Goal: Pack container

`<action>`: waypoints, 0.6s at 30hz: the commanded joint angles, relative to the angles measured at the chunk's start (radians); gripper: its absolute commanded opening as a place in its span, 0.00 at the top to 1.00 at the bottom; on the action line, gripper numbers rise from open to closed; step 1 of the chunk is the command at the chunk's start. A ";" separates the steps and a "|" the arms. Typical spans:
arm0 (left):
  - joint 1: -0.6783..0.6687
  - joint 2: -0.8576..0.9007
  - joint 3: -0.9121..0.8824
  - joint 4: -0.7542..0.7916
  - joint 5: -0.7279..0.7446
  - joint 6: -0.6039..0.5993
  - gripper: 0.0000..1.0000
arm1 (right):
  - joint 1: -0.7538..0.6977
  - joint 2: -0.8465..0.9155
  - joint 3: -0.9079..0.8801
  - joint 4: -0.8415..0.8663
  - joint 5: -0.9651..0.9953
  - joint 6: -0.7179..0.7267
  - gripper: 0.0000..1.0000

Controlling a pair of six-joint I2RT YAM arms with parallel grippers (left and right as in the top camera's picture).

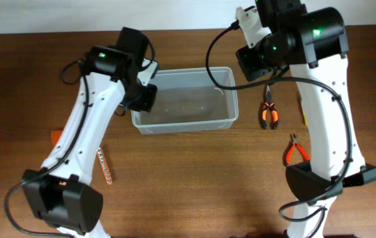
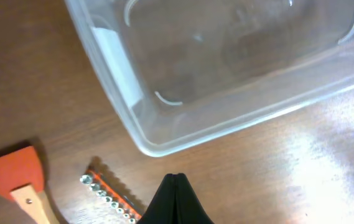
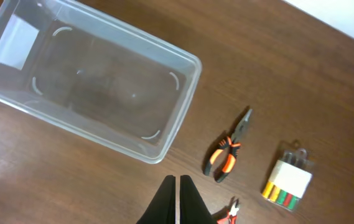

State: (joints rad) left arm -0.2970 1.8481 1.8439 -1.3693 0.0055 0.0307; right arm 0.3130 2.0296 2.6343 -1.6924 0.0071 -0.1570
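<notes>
The clear plastic container (image 1: 184, 127) sits empty at the table's middle back. It also shows in the left wrist view (image 2: 239, 121) and the right wrist view (image 3: 186, 99). My left gripper (image 2: 177, 178) is shut and empty, above the table by the container's left front corner. My right gripper (image 3: 178, 180) is shut and empty, above the table to the right of the container. Orange-handled pliers (image 1: 269, 114) lie right of the container and also show in the right wrist view (image 3: 226, 152).
Small red cutters (image 1: 297, 151) lie near the right arm's base. A clear case of coloured bits (image 3: 287, 180) lies right of the pliers. An orange scraper (image 2: 15, 177) and a socket rail (image 2: 111, 199) lie left of the container.
</notes>
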 commanded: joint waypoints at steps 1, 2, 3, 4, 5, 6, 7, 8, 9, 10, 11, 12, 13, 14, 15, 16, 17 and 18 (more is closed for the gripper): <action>-0.015 0.020 -0.032 -0.004 0.026 0.008 0.98 | -0.019 -0.098 0.008 -0.006 0.043 0.039 0.96; -0.016 0.022 -0.048 -0.001 0.026 0.008 0.98 | -0.021 -0.114 0.008 -0.006 0.047 0.039 0.96; -0.015 0.022 -0.064 0.004 0.026 0.008 0.98 | -0.025 -0.131 0.008 -0.006 0.051 0.039 0.96; -0.015 0.022 -0.085 0.010 0.026 0.008 0.98 | -0.027 -0.150 0.008 -0.006 0.055 0.039 0.96; -0.015 0.022 -0.111 0.022 0.026 0.008 0.98 | -0.033 -0.169 0.008 -0.006 0.055 0.039 0.96; -0.015 0.022 -0.130 0.033 0.027 0.008 0.98 | -0.034 -0.184 0.008 -0.006 0.055 0.039 0.95; -0.015 0.022 -0.156 0.051 0.033 0.008 0.98 | -0.034 -0.196 0.008 -0.006 0.055 0.039 0.95; -0.016 0.022 -0.178 0.069 0.039 0.008 0.98 | -0.034 -0.212 0.008 -0.006 0.055 0.039 0.95; -0.015 0.022 -0.200 0.090 0.043 0.008 0.98 | -0.034 -0.224 0.008 -0.006 0.055 0.039 0.94; -0.015 0.022 -0.218 0.110 0.043 0.008 0.98 | -0.034 -0.233 0.008 -0.006 0.054 0.040 0.94; -0.015 0.022 -0.236 0.133 0.043 0.008 0.98 | -0.034 -0.242 0.008 -0.006 0.054 0.040 0.94; -0.015 0.022 -0.248 0.153 0.043 0.008 0.98 | -0.034 -0.248 0.008 -0.006 0.054 0.040 0.94; -0.015 0.024 -0.260 0.174 0.043 0.008 0.98 | -0.034 -0.254 0.008 -0.006 0.054 0.040 0.94; -0.015 0.024 -0.272 0.198 0.043 0.008 0.98 | -0.034 -0.261 0.008 -0.006 0.054 0.040 0.94; -0.015 0.024 -0.283 0.222 0.043 0.008 0.98 | -0.034 -0.264 0.008 -0.006 0.054 0.040 0.94; -0.015 0.025 -0.292 0.242 0.043 0.008 0.98 | -0.034 -0.266 0.008 -0.006 0.054 0.040 0.94; -0.015 0.025 -0.299 0.262 0.043 0.008 0.98 | -0.034 -0.268 0.008 -0.006 0.054 0.040 0.94; -0.015 0.028 -0.306 0.287 0.042 0.008 0.98 | -0.034 -0.269 0.008 -0.006 0.054 0.040 0.94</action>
State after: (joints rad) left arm -0.3130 1.8610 1.5600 -1.1191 0.0311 0.0307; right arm 0.2829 1.7664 2.6350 -1.6924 0.0456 -0.1299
